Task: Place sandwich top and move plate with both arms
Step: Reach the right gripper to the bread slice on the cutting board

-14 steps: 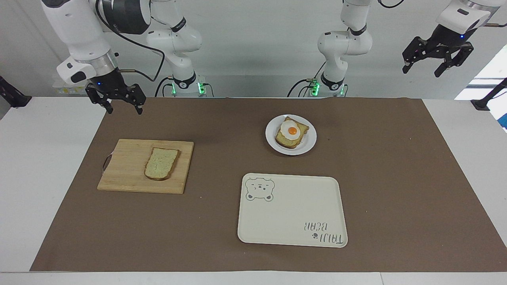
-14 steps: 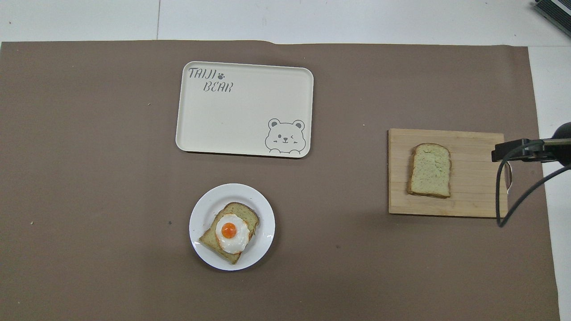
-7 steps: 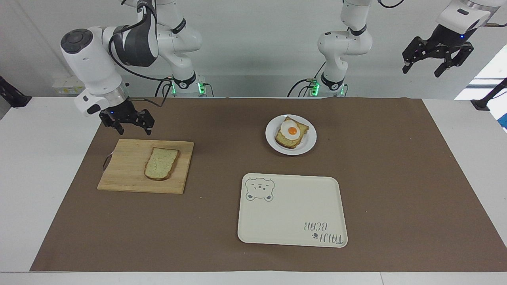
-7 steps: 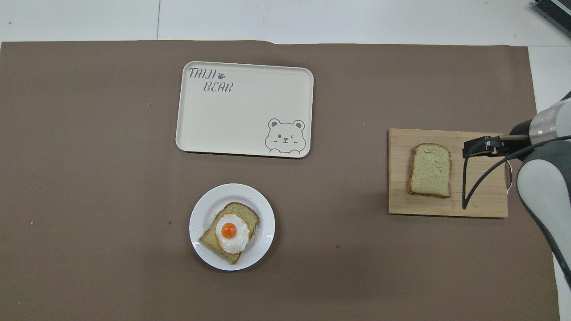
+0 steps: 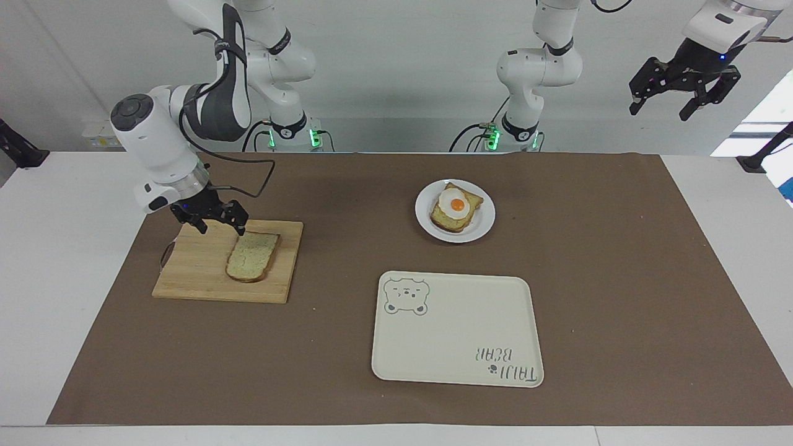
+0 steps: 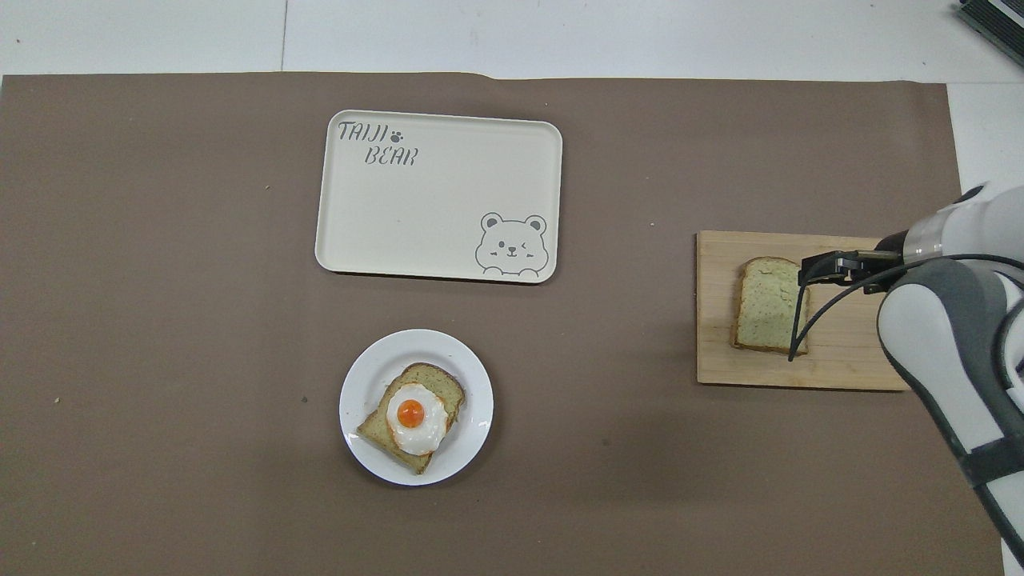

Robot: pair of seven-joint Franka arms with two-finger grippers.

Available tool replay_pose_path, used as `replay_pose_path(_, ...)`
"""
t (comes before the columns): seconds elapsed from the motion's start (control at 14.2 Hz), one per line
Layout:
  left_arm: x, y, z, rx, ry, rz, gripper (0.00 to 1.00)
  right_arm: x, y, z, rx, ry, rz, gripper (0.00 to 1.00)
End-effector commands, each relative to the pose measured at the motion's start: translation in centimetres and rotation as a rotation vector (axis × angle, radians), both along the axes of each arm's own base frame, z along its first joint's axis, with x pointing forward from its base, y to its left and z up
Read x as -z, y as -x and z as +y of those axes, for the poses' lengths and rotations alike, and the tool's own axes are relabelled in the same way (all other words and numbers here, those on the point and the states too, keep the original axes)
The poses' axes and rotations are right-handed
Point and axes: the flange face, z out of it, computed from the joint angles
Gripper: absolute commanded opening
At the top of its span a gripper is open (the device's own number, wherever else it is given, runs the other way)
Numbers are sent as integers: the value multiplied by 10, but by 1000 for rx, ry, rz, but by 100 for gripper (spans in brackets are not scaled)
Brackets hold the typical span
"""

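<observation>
The sandwich top (image 5: pixel 252 265) (image 6: pixel 768 308), a pale greenish slice with a brown crust, lies flat on a wooden cutting board (image 5: pixel 198 266) (image 6: pixel 840 360) toward the right arm's end of the table. My right gripper (image 5: pixel 222 231) (image 6: pixel 816 268) hangs open well above the board, at the slice's rounded end, holding nothing. The white plate (image 5: pixel 486 217) (image 6: pixel 368 376) carries a toast with a fried egg (image 5: pixel 456 207) (image 6: pixel 410 416). My left gripper (image 5: pixel 658 113) waits open, high up at the left arm's end of the table.
A cream rectangular tray (image 5: pixel 458 328) (image 6: pixel 432 208) with a bear print lies farther from the robots than the plate. A brown mat (image 5: pixel 619 279) covers the table. The right arm's cable loops over the board.
The right arm has come down and swung over the cutting board toward the slice. The left arm, the slice, the plate and the tray have not moved.
</observation>
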Motion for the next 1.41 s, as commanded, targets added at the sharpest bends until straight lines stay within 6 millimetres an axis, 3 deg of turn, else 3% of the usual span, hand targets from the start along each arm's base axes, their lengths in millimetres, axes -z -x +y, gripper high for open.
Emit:
replay_pose_path(0.0, 1, 7, 2, -9, -4, -3, 100, 30, 6, -4, -7, -39, -14, 100)
replay_pose_path(0.35, 1, 7, 2, -9, -4, -3, 100, 73, 10, -26, -19, -26, -7, 100)
replay_pose_path(0.56, 1, 7, 2, -9, -4, -3, 100, 98, 13, -26, -21, -37, 2, 100)
replay_pose_path(1.34, 1, 7, 2, -9, -4, -3, 100, 115, 26, -26, -6, -83, 18, 100)
